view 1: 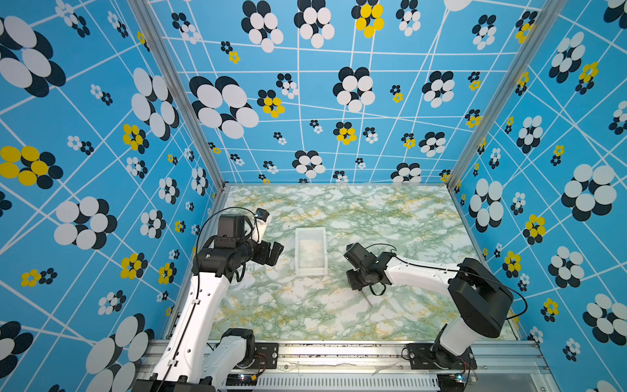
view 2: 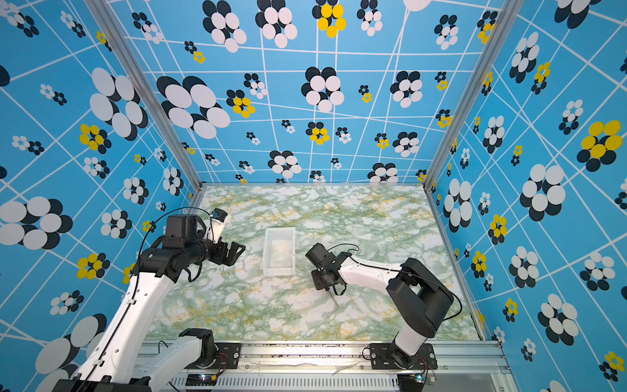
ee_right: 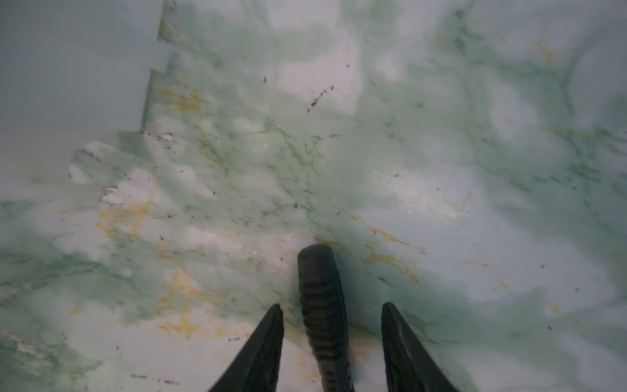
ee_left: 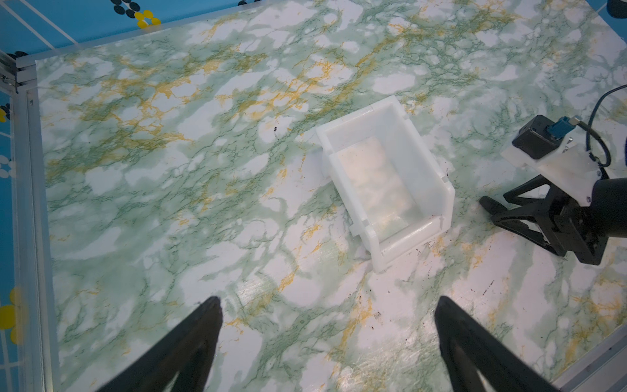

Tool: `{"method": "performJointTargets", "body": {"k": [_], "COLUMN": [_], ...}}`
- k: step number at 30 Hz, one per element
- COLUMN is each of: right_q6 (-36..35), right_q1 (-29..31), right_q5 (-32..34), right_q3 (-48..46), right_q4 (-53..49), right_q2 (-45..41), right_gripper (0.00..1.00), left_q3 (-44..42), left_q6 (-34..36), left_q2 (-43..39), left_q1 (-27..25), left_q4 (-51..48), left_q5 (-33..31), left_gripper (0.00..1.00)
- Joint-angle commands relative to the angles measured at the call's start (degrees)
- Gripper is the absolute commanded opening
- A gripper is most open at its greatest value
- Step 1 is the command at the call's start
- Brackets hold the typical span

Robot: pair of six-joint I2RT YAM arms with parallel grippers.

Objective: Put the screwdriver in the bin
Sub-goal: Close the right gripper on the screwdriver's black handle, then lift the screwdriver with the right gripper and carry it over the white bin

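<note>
The white bin (view 1: 297, 252) (view 2: 265, 252) stands upright mid-table with nothing in it, and shows close up in the left wrist view (ee_left: 418, 163). The screwdriver lies on the marble to its right. In both top views only its thin silver shaft (view 1: 368, 300) (view 2: 335, 301) pokes out from under my right gripper (view 1: 356, 284) (view 2: 322, 283). The right wrist view shows the ribbed black handle (ee_right: 320, 298) between the jaws of my right gripper (ee_right: 332, 307), with a gap on each side. My left gripper (view 1: 274, 253) (ee_left: 327, 302) hovers wide open left of the bin, holding nothing.
A blurred wall of the bin (ee_right: 68, 85) fills a corner of the right wrist view. Aluminium frame rails and blue patterned walls (view 1: 217, 190) bound the table (view 1: 390, 217) on three sides. A metal rail (view 1: 339, 349) carrying both arm bases runs along the front edge.
</note>
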Motion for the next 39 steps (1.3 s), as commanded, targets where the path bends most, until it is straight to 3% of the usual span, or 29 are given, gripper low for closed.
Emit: {"method": "performJointTargets", "body": {"k": [1, 13, 23, 31, 39], "right_q6": [-0.1, 0.1, 0.8, 0.1, -3.9], "right_q1": [0.5, 0.6, 0.6, 0.7, 0.5], "right_q5": [2.9, 5.2, 4.8, 5.0, 4.7], "right_q3": [1.2, 1.1, 0.4, 2.1, 11.0], "right_q4": [-2.7, -2.8, -1.8, -3.9, -11.6], "right_q2": [1.1, 1.8, 1.7, -2.0, -5.7], "right_gripper": [0.44, 0.33, 0.15, 0.12, 0.14], "left_q3": [0.3, -0.3, -0.4, -0.3, 0.1], "left_q6": [-0.7, -1.0, -1.2, -1.5, -2.0], "left_q2": [-0.2, -0.5, -0.5, -0.1, -0.4], "left_q1": [-0.5, -0.7, -0.9, -1.1, -1.1], "left_q4": [-0.7, -0.4, -0.1, 1.0, 1.0], "left_q5": [1.4, 1.1, 0.5, -2.9, -5.8], "left_gripper": [0.99, 0.99, 0.99, 0.99, 0.99]}}
